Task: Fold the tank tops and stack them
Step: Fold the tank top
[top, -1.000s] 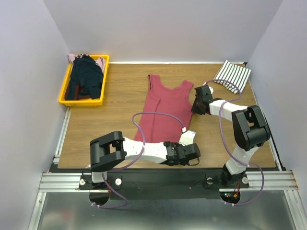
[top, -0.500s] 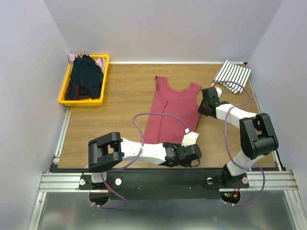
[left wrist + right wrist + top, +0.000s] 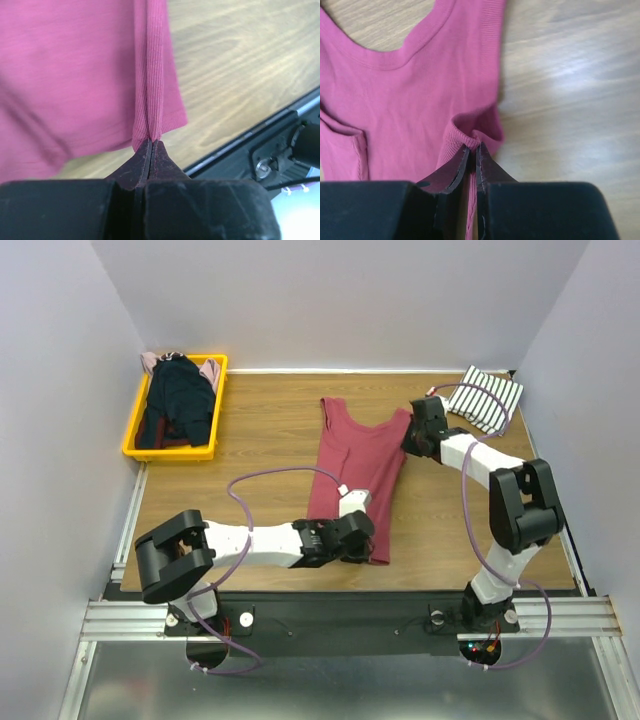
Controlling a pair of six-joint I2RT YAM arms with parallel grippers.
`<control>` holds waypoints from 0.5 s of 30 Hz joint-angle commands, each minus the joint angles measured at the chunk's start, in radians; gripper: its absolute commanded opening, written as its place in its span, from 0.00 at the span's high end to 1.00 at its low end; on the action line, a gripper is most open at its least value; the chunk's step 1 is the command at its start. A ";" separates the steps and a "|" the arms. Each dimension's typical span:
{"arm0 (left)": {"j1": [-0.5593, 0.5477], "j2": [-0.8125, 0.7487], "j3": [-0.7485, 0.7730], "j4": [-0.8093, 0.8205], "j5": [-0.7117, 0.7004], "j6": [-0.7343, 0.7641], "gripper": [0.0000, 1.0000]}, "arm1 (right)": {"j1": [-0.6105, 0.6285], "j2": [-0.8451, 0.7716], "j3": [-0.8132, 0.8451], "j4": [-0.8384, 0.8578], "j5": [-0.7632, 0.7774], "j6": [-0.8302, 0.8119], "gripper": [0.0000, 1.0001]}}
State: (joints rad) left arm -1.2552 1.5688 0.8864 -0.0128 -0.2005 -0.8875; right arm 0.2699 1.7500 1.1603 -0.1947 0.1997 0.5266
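I have the dark red tank top spread mid-desk, neck toward the far wall. My left end effector is clamped on its near hem corner (the ribbed seam is pinched right between the tips). My right end effector is closed on the armhole edge under the right strap. The striped tank top lies folded in the far right corner. The navy tank top and the pale pink tank top sit in the yellow bin, far left.
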 commanded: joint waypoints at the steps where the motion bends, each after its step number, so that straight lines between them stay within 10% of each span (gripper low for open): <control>1: 0.030 -0.081 -0.065 0.071 0.050 -0.018 1.00 | 0.034 0.055 0.102 0.005 -0.005 -0.014 0.91; 15: 0.102 -0.223 -0.237 0.099 0.064 -0.067 1.00 | 0.196 0.252 0.344 -0.098 0.107 -0.014 0.91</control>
State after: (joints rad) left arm -1.1606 1.4017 0.6865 0.0719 -0.1429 -0.9306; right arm 0.4557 1.9762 1.4395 -0.2821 0.2485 0.5182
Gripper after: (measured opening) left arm 0.029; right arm 0.118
